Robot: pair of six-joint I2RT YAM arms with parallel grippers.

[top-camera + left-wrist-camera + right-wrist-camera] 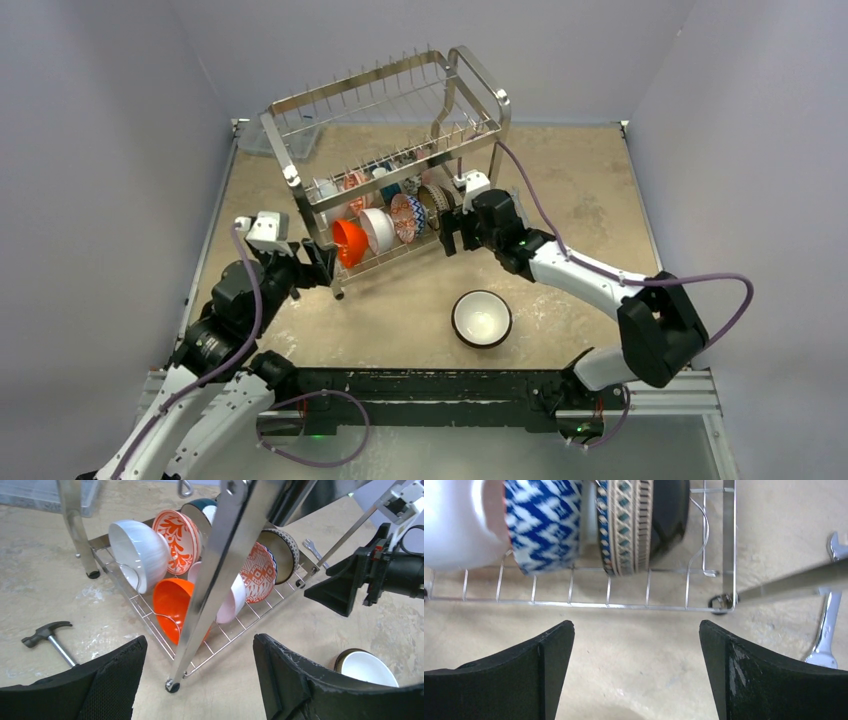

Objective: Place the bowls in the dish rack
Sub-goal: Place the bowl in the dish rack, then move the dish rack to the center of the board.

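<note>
Presently, the large two-tier shiny metal wire dish rack (385, 140) is standing at an angle on the far-left part of the beige mottled worktop (570, 200). Its lower tier is carrying bowls set on edge between the prongs: a plain orange-red bowl (172, 605) at the end nearest the left arm, a white ribbed bowl (137, 552) behind it, a red-and-white leaf-patterned bowl (176, 540), a pale pink-white bowl (232, 600), a red-and-white diamond-patterned bowl (260, 572) with a blue-and-white patterned outside (544, 522) and, at the end nearest the right arm, a tan band-patterned bowl (624, 525). One round bowl with a white inside and dark outside (481, 318) is sitting upright on the worktop, in front of the rack and apart from it, between the two arms. The left tool (197, 642) is hovering just beside the rack's near corner leg, its black fingers (300, 680) spread wide and grasping nothing. The right tool (636, 630) is hanging just outside the rack's other end, facing the lower tier, likewise released and empty. A black-headed hammer (47, 632) is lying on the worktop near the left tool; a silver open-ended wrench (826, 630) is lying by the rack's foot at the right arm's end; a clear plastic compartment box (255, 140) is resting behind the rack.
</note>
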